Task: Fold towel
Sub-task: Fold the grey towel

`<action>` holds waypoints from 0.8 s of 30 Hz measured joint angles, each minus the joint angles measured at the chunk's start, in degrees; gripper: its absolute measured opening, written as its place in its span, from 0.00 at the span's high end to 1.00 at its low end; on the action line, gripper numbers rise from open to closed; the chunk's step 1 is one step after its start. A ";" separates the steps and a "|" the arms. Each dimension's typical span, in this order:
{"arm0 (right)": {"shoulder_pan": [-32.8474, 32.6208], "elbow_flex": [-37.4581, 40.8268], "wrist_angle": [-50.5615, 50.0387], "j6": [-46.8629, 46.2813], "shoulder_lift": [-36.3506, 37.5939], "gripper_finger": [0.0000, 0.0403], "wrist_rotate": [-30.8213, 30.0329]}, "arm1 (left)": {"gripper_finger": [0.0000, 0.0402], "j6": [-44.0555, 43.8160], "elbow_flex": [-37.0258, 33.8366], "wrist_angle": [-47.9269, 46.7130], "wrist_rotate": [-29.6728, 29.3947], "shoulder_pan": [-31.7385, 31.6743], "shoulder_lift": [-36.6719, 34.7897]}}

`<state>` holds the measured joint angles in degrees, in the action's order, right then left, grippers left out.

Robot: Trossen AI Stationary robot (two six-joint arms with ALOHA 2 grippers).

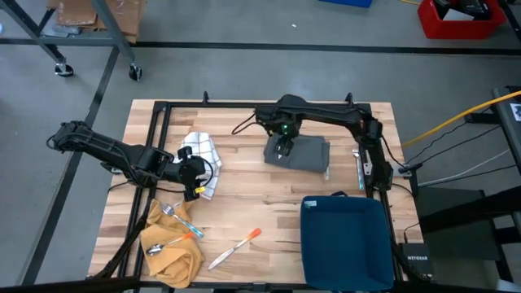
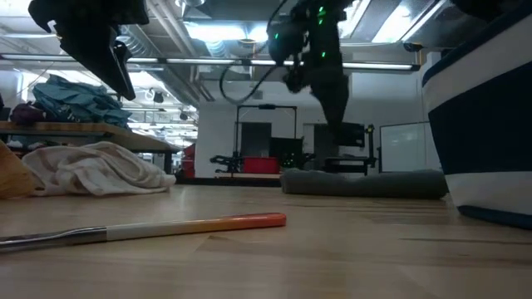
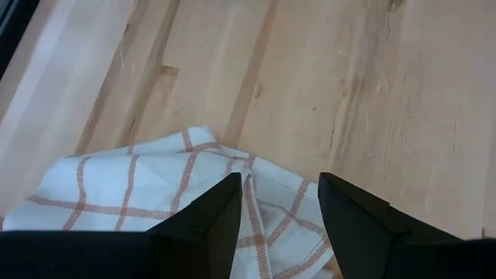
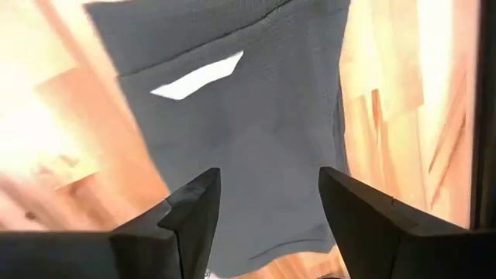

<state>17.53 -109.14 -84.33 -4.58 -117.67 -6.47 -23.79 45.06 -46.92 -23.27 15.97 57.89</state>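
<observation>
The grey towel [image 1: 308,153] lies folded into a flat rectangle on the far middle of the table, its white label [image 4: 198,77] facing up. My right gripper [image 4: 267,182] hangs open above the towel's left part, pointing straight down and clear of it. The low view shows the towel [image 2: 366,183] as a low flat pad. At the table's left, my left gripper [image 3: 279,186] stands open, slanting down over a white cloth with orange checks [image 3: 147,186] that lies crumpled on the wood. It stays above the cloth.
A dark blue bin [image 1: 346,236] stands at the near right. A yellow cloth [image 1: 172,251] with a spoon and a fork on it lies at the near left. An orange-handled utensil [image 1: 236,247] lies near the front edge. Bare wood shows between the two cloths.
</observation>
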 joint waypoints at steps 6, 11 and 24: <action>-0.75 -0.04 0.48 -0.02 6.87 0.44 1.42 | 0.59 1.62 0.00 -0.07 0.00 0.00 0.00; -0.62 -0.04 1.37 -0.05 13.91 0.44 1.48 | 0.59 2.67 0.00 -0.02 0.00 0.02 0.00; -0.62 0.13 7.85 -0.06 31.38 0.44 0.13 | 0.59 1.28 0.00 -0.01 0.02 0.02 0.00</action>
<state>16.91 -109.01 -76.49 -4.64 -86.28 -6.34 -22.51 45.06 -46.92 -23.24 15.98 57.89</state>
